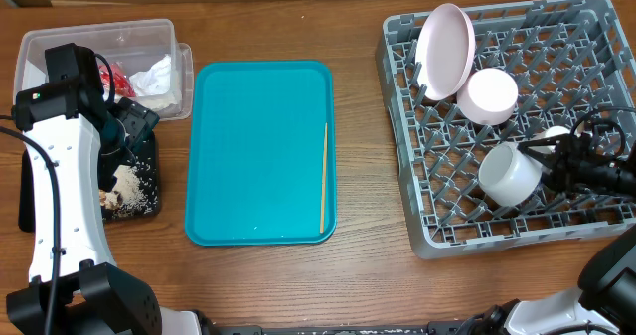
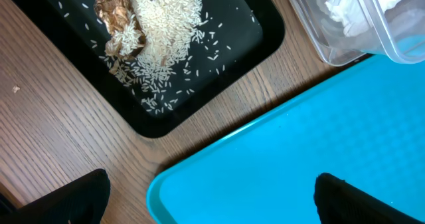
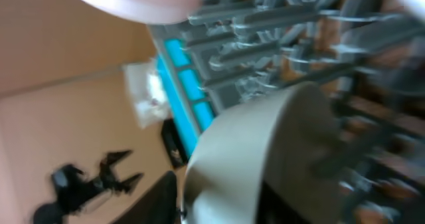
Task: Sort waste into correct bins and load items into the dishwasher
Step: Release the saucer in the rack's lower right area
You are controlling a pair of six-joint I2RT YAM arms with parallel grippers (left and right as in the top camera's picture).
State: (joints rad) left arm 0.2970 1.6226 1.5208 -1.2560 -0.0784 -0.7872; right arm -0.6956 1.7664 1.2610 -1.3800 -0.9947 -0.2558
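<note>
Overhead view: the white cup (image 1: 509, 174) rests in the grey dishwasher rack (image 1: 429, 238), lying on its side at the rack's right half. The right gripper (image 1: 549, 166) is opening at the cup wall. The right wrist view is blurred, but one finger seems to be inside the cup and one outside. The cup is judged to be mid-placement among the pegs, being let go at the wall so it can rest tipped for draining.

The left gripper (image 2: 211, 199) is spread wide and holds nothing. It hangs over the table between the black tray (image 2: 262, 34) and the corner of the teal tray (image 2: 299, 157), probably parked near the waste side for the next pick.

Counted:
- One pink plate (image 1: 444, 49), stood on edge in the rack.
- One pink bowl (image 1: 488, 93), upside down beside it.
- One white cup.
- One small white item (image 1: 553, 134) behind the gripper, unidentifiable.
- One chopstick (image 1: 323, 176), left on the teal tray along its right rim, not yet loaded.
- One clear container (image 1: 99, 25) with red and white scraps.
- One black tray with rice (image 2: 166, 18) and a brown food scrap (image 2: 116, 14).
</note>
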